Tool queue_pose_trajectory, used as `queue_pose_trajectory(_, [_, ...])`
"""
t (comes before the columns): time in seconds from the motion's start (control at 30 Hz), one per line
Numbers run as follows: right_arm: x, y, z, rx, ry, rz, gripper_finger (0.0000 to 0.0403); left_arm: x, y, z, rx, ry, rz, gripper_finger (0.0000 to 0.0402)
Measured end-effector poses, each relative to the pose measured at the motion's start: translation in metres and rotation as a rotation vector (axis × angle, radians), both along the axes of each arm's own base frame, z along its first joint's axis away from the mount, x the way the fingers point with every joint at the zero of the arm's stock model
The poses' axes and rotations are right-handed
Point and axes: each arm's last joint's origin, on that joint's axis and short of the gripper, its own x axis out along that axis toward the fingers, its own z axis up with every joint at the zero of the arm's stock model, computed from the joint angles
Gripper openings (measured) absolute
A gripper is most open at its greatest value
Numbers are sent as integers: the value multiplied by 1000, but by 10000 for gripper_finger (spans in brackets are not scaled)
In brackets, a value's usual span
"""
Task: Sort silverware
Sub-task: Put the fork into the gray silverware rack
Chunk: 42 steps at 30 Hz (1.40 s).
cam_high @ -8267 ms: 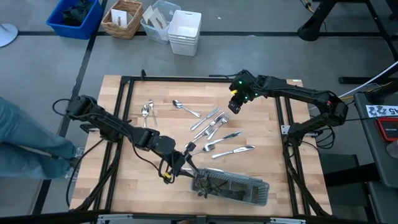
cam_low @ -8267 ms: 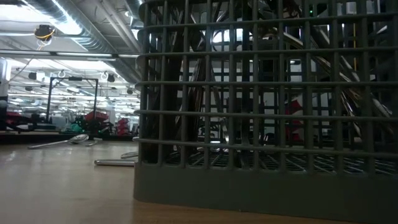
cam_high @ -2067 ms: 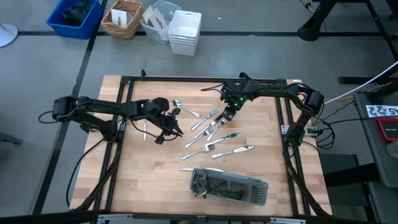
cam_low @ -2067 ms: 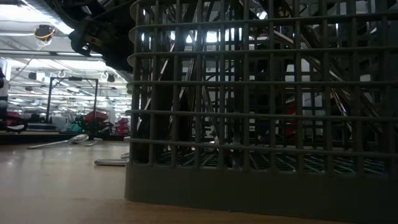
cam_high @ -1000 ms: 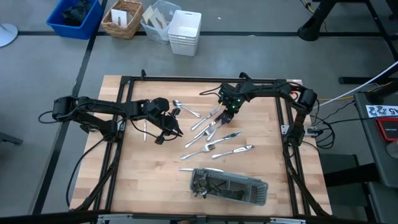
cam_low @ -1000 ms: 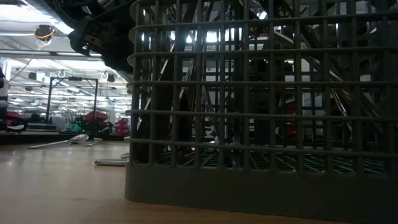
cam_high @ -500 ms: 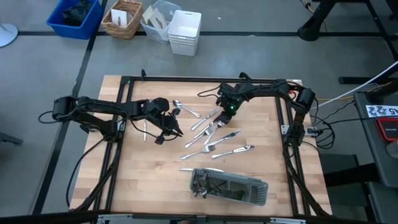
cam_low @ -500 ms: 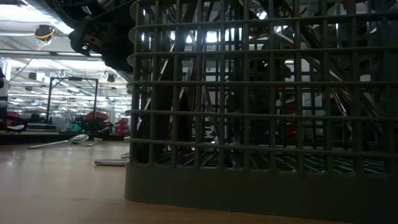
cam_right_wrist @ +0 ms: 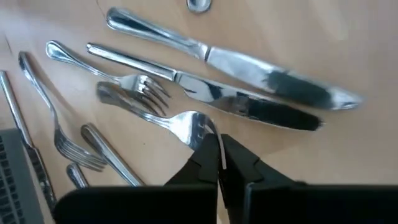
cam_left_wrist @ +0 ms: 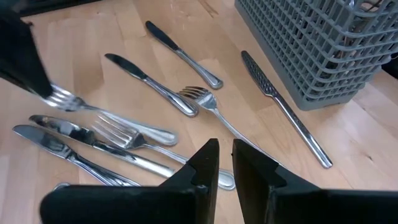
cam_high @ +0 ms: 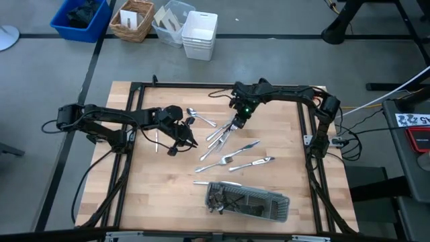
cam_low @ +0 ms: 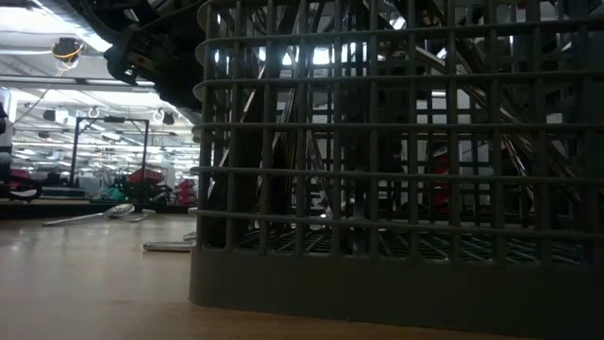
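Silverware lies loose mid-table: knives (cam_high: 259, 162), forks (cam_high: 222, 161) and a spoon (cam_high: 201, 119). One knife (cam_high: 215, 182) rests beside the grey mesh tray (cam_high: 248, 202) at the near edge, which holds several pieces. My right gripper (cam_high: 236, 122) is shut on one fork (cam_right_wrist: 155, 112) over the pile's far end. My left gripper (cam_high: 188, 141) hovers left of the pile, above the table. Its fingers (cam_left_wrist: 208, 158) are shut to a thin slit with nothing between them. My right gripper pinches the fork's tine end (cam_right_wrist: 208, 132) between its two fingertips. It comes steeply from above, slanting from the table's far right. The tine end (cam_left_wrist: 59, 96) is raised and the handle (cam_left_wrist: 155, 134) slopes down toward the table. I cannot tell whether the handle's end touches.
Two knives (cam_right_wrist: 249, 65) and another fork (cam_right_wrist: 146, 84) lie close under the held fork. Bare wood stretches left of the tray. In the low view the tray (cam_low: 396, 170) fills most of the picture. Bins and baskets (cam_high: 195, 33) stand on the floor beyond the far edge.
My right gripper has come down and drawn a little toward the table's left, tipping less steeply. The fork's tine end has come up off the pile in its grip, while the other pieces stay put. My left arm has moved from the tray to left of the pile, and lower.
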Motion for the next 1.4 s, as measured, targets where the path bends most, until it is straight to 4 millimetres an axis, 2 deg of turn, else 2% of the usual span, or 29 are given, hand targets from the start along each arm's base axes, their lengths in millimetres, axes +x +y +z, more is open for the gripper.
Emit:
queue_pose_trajectory(0.17, [-2,-2,40,-100,24,8,3,0,0,0,0,0,1,40])
queue_pose_trajectory(0.37, [-13,2,90,-182,55,7,3,0,1,0,0,1,3,40])
queue_pose_trajectory(0.6, [-24,24,144,-258,40,30,2,-1,3,0,3,0,11,40])
queue_pose_trajectory(0.73, [-30,48,172,-320,35,75,3,-1,8,0,17,-5,22,40])
queue_pose_trajectory(0.87, [-36,81,202,-404,-3,113,2,-2,13,0,12,-6,46,40])
queue_pose_trajectory(1.03, [-38,126,230,-476,-106,183,3,-3,17,0,-15,1,81,40])
queue_pose_trajectory(1.17, [-40,164,242,-515,-174,298,3,-3,17,1,-25,2,88,40])
queue_pose_trajectory(1.4, [-50,230,244,-586,-219,489,3,-2,17,1,-76,18,123,40])
